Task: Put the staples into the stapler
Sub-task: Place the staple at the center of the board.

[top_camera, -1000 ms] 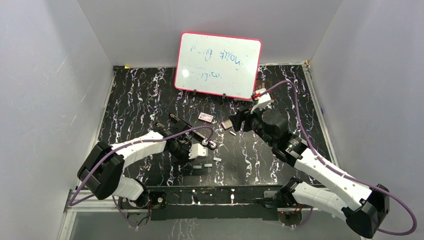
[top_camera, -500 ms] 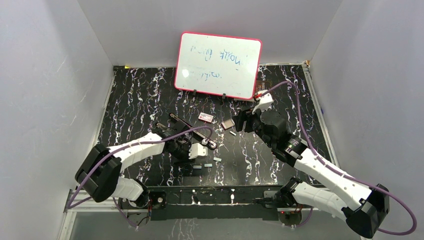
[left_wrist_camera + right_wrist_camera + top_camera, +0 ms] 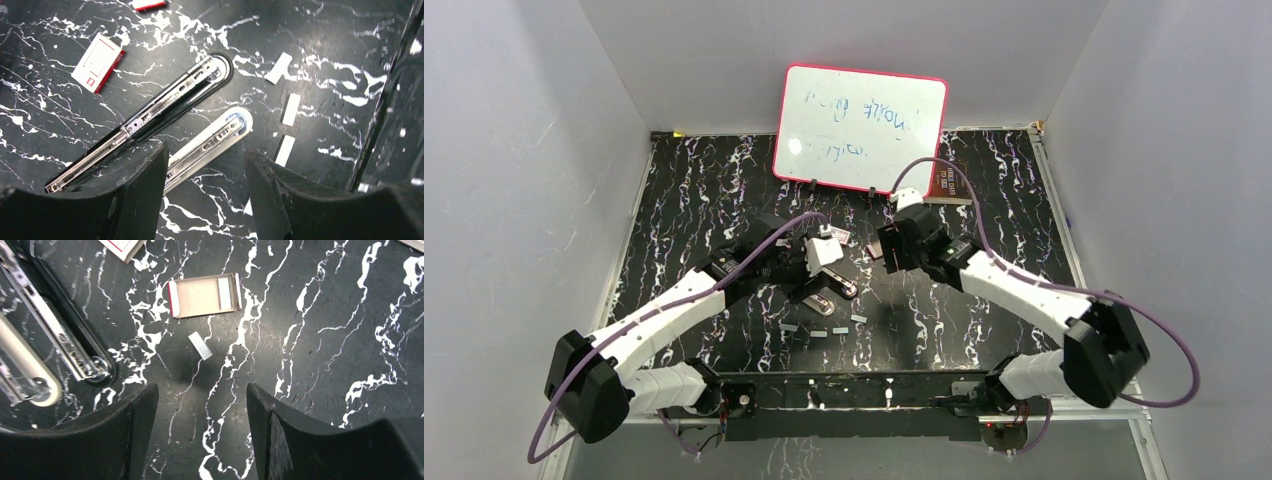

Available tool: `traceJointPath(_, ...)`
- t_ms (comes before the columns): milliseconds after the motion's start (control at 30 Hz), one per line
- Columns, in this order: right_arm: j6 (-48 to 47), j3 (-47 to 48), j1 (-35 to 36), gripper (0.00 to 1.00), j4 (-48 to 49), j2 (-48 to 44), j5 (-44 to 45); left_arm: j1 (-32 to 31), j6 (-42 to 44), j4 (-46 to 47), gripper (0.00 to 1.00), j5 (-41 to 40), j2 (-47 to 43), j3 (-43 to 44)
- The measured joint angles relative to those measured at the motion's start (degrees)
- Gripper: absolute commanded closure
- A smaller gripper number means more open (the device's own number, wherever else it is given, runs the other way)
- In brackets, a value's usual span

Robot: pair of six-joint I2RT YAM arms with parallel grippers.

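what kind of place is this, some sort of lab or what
Probably a robot lab test cell, not an office: plain white walls box in a black marbled table, a left arm and right arm are bolted at its near edge, and a whiteboard is propped at the back.

Black marbled worktop (image 3: 684, 200) here, whiteboard (image 3: 860, 128) propped up at 12 o'clock. Stapler (image 3: 150, 112) lies flipped open around the middle, a few loose staples (image 3: 291, 109) at its 6 o'clock, box (image 3: 98, 62) and open tray (image 3: 202, 296) toward 12.
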Motion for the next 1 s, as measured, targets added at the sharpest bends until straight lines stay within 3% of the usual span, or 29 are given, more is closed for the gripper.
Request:
traceJointPath(300,-9.9,7.5,-7.5,0.29,-3.1,15.1,-12.7,0.5,-8.1,9.4,0.42,-1.0,0.0,-1.5)
traceJointPath(467,-14.2,10.4,-8.4,0.34,-3.6,21.6,-17.6,0.5,-9.8,11.4,0.42,-0.5,0.2,-3.2)
traceJointPath(1000,-19.6,12.9,-9.1,0.51,-4.5,28.8,-22.3,0.5,-10.2,11.9,0.43,0.9,1.4,-3.2)
